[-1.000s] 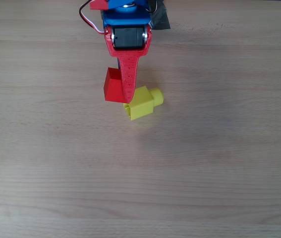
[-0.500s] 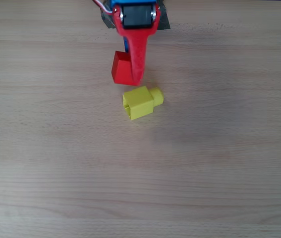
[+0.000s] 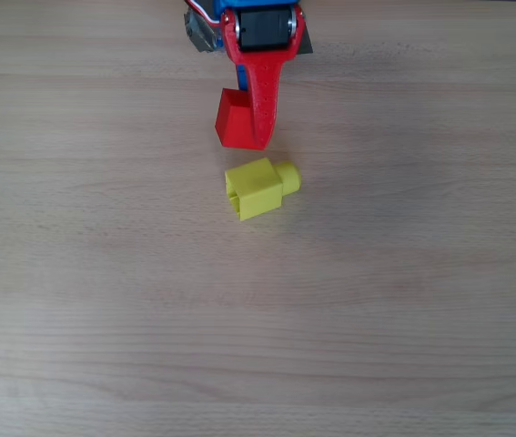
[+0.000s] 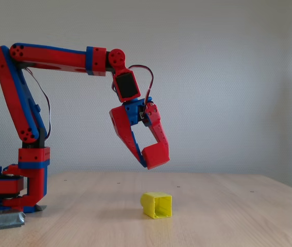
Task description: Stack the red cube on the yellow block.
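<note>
While the tool (image 4: 148, 158) grips the red cube (image 3: 236, 127) aloft at 12 o'clock from the yellow block (image 3: 255, 188), placement remains.

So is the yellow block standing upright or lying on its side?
On its side: the yellow block has its stud pointing sideways along the table, and the fixed view shows its hollow end facing outward.

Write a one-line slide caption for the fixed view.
Red-and-blue arm's claw holds the red cube in the air, above the yellow block lying on the wooden table.
</note>
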Robot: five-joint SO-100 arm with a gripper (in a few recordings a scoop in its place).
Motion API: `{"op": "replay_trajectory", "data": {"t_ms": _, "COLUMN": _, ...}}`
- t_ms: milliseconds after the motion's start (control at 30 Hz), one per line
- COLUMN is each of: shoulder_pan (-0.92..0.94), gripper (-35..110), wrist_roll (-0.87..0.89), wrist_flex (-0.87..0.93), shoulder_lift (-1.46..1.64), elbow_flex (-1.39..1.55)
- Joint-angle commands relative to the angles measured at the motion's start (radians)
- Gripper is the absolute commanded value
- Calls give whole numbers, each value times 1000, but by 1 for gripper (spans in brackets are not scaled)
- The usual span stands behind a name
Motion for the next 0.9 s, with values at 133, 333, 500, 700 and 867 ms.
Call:
{"op": "replay_trajectory", "data": {"t_ms": 133, "shoulder_pan": -11, "gripper": 0, "wrist_roll": -17, "wrist_flex": -25, "shoulder_lift": 83, "elbow_flex": 18}}
{"op": "replay_trajectory", "data": {"t_ms": 333, "shoulder_pan": -25, "gripper": 0, "wrist_roll": -14, "wrist_flex": -31, "shoulder_lift": 83, "elbow_flex": 40}}
{"op": "replay_trajectory", "data": {"t_ms": 500, "shoulder_pan": -31, "gripper": 0, "wrist_roll": -15, "wrist_flex": -46, "shoulder_lift": 86, "elbow_flex": 63}}
{"op": "replay_trajectory", "data": {"t_ms": 700, "shoulder_pan": -35, "gripper": 0, "wrist_roll": -18, "wrist_flex": -64, "shoulder_lift": 98, "elbow_flex": 103}}
{"op": "replay_trajectory", "data": {"t_ms": 867, "shoulder_pan": -46, "gripper": 0, "wrist_roll": -15, "wrist_flex": -74, "shoulder_lift": 95, "elbow_flex": 133}}
